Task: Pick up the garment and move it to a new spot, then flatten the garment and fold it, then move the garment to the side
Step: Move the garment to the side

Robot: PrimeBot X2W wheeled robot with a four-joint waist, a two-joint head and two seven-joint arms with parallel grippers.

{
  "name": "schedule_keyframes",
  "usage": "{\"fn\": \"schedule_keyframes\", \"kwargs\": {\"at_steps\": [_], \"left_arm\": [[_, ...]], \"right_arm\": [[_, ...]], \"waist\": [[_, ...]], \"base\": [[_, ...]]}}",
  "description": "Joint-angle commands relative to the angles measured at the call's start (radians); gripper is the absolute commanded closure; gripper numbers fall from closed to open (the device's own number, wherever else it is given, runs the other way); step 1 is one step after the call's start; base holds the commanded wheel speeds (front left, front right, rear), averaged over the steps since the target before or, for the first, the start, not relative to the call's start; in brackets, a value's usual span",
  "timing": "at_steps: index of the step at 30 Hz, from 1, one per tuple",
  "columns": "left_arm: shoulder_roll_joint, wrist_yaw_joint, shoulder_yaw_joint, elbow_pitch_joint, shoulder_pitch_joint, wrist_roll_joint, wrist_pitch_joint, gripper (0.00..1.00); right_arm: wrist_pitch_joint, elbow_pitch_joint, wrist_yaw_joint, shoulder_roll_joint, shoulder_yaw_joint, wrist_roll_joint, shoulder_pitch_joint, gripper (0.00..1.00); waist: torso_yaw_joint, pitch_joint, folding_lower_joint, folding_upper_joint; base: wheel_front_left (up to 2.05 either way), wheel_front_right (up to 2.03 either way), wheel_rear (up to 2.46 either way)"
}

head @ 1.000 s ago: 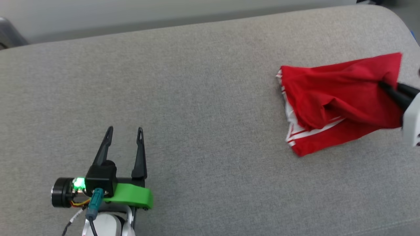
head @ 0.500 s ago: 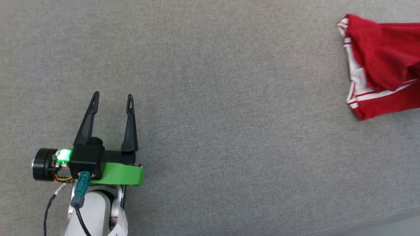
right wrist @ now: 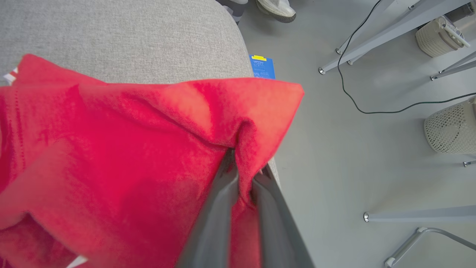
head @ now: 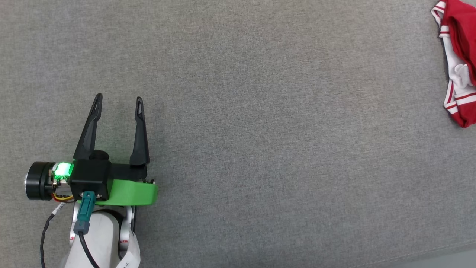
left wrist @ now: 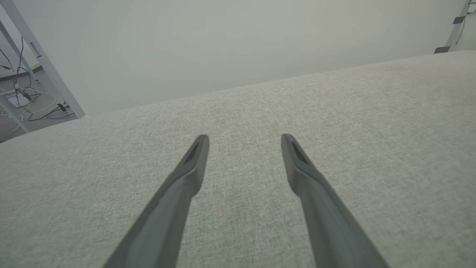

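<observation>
**Right claw pinches the red jersey at the worktop's right edge; left claw spread and empty**

In the head view, your left claw (head: pixel 119 97) sits at the lower left, over a wide grey fabric-covered worktop (head: pixel 260 111). Its two dark fingers point up the frame and stand well apart, with nothing between them. A green bracket (head: pixel 130 193) and a lit green lamp (head: pixel 62 169) show at its base.

The garment (head: pixel 463 41), a red jersey T-shirt, is at the far upper right of that view and is cut off by the frame edge. You can see a white sleeve with red-and-white striped trim and a fold of red cloth. It is well apart from the left claw.

The left wrist view looks along the spread fingers (left wrist: pixel 186 178) over bare grey fabric. A pale wall lies beyond, and a metal frame (left wrist: pixel 41 63) with loose cables stands at the far left.

In the right wrist view, your right claw (right wrist: pixel 245 169) is pressed nearly together on a bunched fold of the red cloth, close to one corner of the garment. The red fabric spreads across the left half of the frame, in front of the worktop's rounded corner. You cannot tell from here how much of it rests on the worktop.

To the right is grey floor with a small blue card (right wrist: pixel 263 67), a black cable (right wrist: pixel 372 108), pale perforated bins (right wrist: pixel 450 130), metal legs and the toe of a shoe (right wrist: pixel 277 9).
</observation>
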Motion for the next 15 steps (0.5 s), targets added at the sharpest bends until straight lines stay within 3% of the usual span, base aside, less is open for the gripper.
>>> {"fn": "schedule_keyframes", "kwargs": {"at_steps": [1,3,4,7,15], "left_arm": [[0.008,0.009,0.0,-0.003,-0.009,-0.003,-0.006,0.0],[0.006,0.013,-0.003,-0.005,-0.003,-0.003,-0.006,0.0],[0.006,0.015,-0.005,-0.004,-0.001,-0.003,-0.006,0.0],[0.006,0.013,-0.01,0.008,-0.002,-0.008,-0.006,0.0],[-0.013,0.021,-0.015,0.038,0.032,-0.027,-0.006,0.0]], "right_arm": [[-0.012,0.014,-0.001,0.008,0.001,0.001,-0.017,1.0],[-0.035,0.037,-0.001,0.009,0.006,-0.016,-0.025,0.15],[-0.048,0.05,-0.001,0.011,0.005,-0.023,-0.029,0.0],[-0.093,0.078,-0.001,0.013,-0.002,-0.033,-0.035,0.0],[-0.339,0.064,-0.001,0.028,-0.03,-0.033,0.007,0.0]], "waist": [[-0.001,-0.009,-0.0001,0.0],[0.001,-0.017,-0.0001,0.0],[0.003,-0.023,-0.0001,0.0],[0.012,-0.042,-0.0001,0.0],[0.044,-0.128,-0.0001,0.0]], "base": [[0.0,0.0,0.0],[0.0,0.0,0.0],[0.0,0.0,0.0],[0.0,0.0,0.0],[0.0,0.0,0.0]]}}
